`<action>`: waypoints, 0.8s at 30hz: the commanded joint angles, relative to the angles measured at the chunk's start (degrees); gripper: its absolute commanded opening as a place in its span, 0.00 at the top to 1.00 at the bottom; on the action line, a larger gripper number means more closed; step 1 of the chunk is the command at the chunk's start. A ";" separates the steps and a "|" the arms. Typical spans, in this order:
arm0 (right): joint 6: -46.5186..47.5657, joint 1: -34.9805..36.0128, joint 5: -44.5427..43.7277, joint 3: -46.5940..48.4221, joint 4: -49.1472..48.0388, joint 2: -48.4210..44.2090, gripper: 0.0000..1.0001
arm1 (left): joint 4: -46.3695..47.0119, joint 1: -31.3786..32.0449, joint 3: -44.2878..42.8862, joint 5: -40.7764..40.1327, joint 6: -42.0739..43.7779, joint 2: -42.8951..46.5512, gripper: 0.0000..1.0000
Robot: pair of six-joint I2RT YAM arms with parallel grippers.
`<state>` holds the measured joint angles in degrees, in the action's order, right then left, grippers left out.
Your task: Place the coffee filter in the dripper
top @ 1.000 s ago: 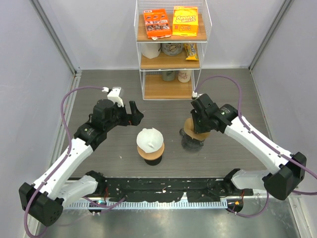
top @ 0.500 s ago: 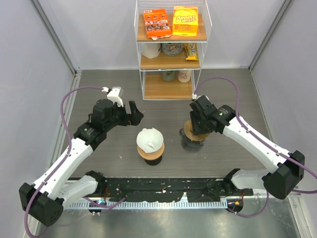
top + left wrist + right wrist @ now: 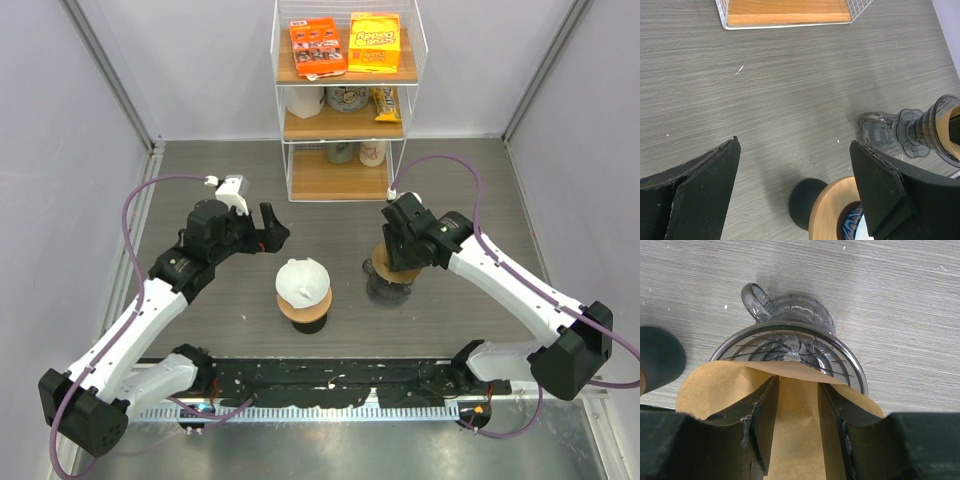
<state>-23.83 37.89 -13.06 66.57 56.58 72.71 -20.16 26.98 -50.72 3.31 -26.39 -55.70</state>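
the right jaws are part open inside a brown paper coffee filter [image 3: 705,385], spreading it; the paper runs up between the two black fingers [image 3: 762,415] and fans out wide to either side of them. its leading edge lies across the near rim of the smoked-glass ribbed dripper [image 3: 790,347]. the filter sits down inside the bowl. the dripper stands upright on the grey wood-grain worktop [image 3: 790,75], its handle pointing away from the wrist.

the left jaws are spread wide with nothing between them, hovering above the worktop well apart from the dripper. just beside them is a round wooden stand holding white paper cones [image 3: 302,280]. a white wire shelf rack [image 3: 345,100] stands at the back.

judging from this, the risk is in the release. the filter is held open as a cone by the fingers inside it, so drawing them out here could pull it up or leave it sagging on the near side. pressing it down could crease the paper against the ribs. since nothing braces the dripper, a push on that one edge could also tip it or nudge it along.
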 commanded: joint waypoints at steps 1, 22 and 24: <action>0.28 0.34 -1.44 0.23 -1.38 -0.11 0.57 | 1.35 -0.35 -0.08 1.08 -0.06 0.86 0.01; 0.90 0.34 0.05 -2.40 -4.28 2.17 0.61 | 1.27 -0.44 -0.61 1.26 0.11 -0.02 0.01; 0.81 0.34 0.23 -2.58 -4.28 2.35 0.61 | 1.27 -0.44 -0.61 1.26 0.11 -0.11 0.01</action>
<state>-23.64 37.89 -12.93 64.49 53.76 74.41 -20.16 26.87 -50.72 3.73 -26.52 -55.77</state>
